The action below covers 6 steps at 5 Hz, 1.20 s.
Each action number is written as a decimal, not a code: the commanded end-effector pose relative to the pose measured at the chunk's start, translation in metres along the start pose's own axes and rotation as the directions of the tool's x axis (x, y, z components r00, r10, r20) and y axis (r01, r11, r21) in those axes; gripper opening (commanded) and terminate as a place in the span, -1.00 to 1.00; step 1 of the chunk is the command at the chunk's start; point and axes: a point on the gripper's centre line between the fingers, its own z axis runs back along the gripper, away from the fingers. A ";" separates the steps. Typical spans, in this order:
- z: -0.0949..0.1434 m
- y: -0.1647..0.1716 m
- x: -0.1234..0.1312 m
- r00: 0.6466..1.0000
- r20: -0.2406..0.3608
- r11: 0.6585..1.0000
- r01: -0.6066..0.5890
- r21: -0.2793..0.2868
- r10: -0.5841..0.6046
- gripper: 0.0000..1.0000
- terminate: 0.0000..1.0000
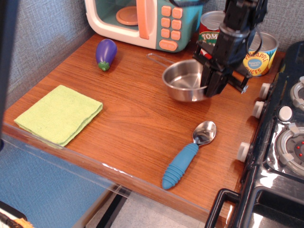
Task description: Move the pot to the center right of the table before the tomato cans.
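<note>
The observation.image view is partly blocked at its far left by a dark blurred band running down the edge. On the table (137, 123), a folded green cloth (59, 114) is seen near the front left corner, and a purple toy eggplant (106, 53) lies further back. Behind it, a toy microwave (142, 21) is cut off by the top edge; through its window an orange plate (127, 15) can be made out inside.

Right of centre, the pot (185, 86) is seen, its bowl empty and shiny, its thin wire handle reaching back-left toward the microwave. Whether its base rests on the wood or is held just above cannot be told. A blue-handled spoon (187, 155) lies well in front of it, near the front edge.

The end effector (213, 80) is seen at the pot's right rim, closed on that rim; the exact finger contact is hidden by the black arm body. The pot lies to the left of it and just below.

The tomato cans (259, 54) stand behind; the red one is largely hidden by the arm, only part of its label showing. The black stove (280, 142) is cut off at the right edge.
</note>
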 end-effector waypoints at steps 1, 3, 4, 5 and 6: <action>0.000 0.021 -0.016 0.989 -0.031 0.989 -0.145 -0.028 0.144 -1.00 -1.00; 0.065 0.026 -0.020 0.970 0.165 0.980 -0.162 -0.117 0.180 1.00 -1.00; 0.111 0.034 -0.046 0.941 0.274 0.979 -0.173 -0.111 0.197 1.00 -1.00; 0.120 0.037 -0.080 0.948 0.278 0.987 -0.134 -0.087 0.154 1.00 -1.00; 0.112 0.036 -0.100 0.958 0.259 0.992 -0.112 -0.065 0.125 1.00 -1.00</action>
